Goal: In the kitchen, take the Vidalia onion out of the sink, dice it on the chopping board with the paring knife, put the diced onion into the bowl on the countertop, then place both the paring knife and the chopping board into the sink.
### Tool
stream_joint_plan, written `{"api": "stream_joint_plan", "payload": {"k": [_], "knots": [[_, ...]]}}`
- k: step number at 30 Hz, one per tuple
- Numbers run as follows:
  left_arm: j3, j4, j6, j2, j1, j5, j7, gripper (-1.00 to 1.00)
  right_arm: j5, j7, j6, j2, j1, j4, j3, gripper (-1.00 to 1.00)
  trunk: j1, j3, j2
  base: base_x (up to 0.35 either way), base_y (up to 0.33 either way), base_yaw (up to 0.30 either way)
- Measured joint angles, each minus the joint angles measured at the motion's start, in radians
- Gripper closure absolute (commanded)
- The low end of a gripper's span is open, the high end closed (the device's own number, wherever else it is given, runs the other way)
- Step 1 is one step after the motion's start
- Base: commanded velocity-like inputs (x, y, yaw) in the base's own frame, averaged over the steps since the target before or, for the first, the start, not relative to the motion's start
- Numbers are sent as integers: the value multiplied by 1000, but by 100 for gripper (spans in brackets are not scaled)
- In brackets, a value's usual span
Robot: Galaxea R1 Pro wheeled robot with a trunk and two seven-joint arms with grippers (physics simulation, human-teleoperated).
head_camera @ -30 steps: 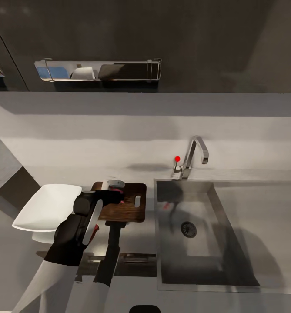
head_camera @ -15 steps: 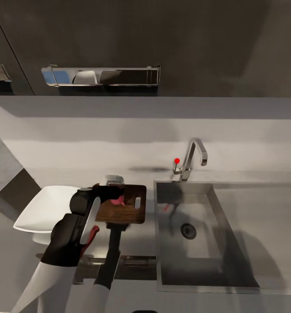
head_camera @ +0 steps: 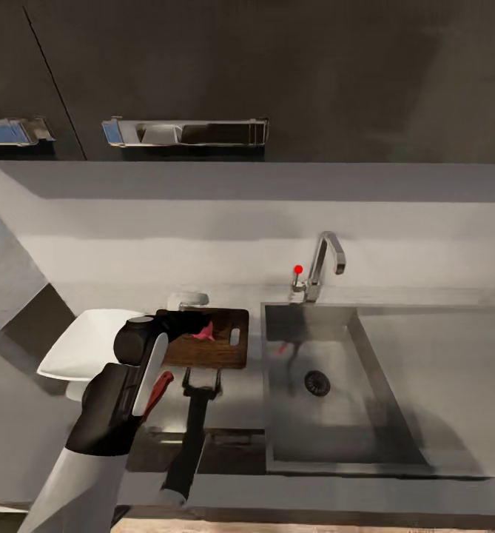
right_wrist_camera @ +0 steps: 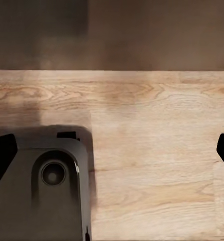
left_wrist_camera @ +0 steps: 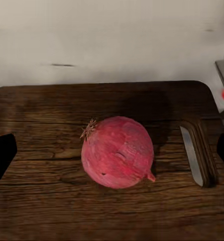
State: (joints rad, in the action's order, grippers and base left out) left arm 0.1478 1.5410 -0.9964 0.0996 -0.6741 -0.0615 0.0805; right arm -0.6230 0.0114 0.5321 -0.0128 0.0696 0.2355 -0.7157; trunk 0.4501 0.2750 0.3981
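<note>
Nearest us, our left gripper (head_camera: 200, 323) hovers over the board (head_camera: 221, 354), fingers spread wide and empty. The onion (left_wrist_camera: 118, 151) sits whole on the board. A red handle, perhaps the knife (head_camera: 158, 387), lies nearby. Beyond: bowl (head_camera: 84, 348) left, sink (head_camera: 328, 385) right. Our right gripper (right_wrist_camera: 112, 150) hangs parted over wood flooring.

Dark upper cabinets (head_camera: 277, 74) carry chrome bar handles (head_camera: 184, 132); pale wood-grain floor (right_wrist_camera: 157, 150) lies below.
</note>
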Motion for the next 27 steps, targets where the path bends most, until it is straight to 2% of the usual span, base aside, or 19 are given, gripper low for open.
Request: {"api": "stream_joint_plan", "payload": {"k": [27], "knots": [[0,-3,1,-3,1,-1,0,-100,-3,1,0,-4,0,0,0,-100,0,0,0,-345,0,0]]}}
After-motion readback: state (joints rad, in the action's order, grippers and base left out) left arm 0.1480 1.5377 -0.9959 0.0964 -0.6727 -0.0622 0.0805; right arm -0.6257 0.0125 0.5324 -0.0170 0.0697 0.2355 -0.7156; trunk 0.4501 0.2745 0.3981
